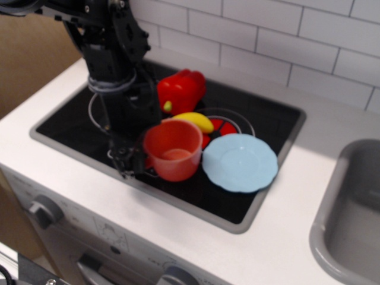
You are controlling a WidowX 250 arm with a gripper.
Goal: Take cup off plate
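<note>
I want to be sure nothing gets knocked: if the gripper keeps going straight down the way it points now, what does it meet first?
Probably the black stovetop. The gripper points down at its front edge, holding the cup beside the plate. Depth is unclear, so the cup's base may touch first.

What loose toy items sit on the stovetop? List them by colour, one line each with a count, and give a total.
Orange-red: 1, the cup, at the gripper
Red: 1, the bell pepper
Yellow: 1, the banana
Light blue: 1, the plate
Total: 4
</note>
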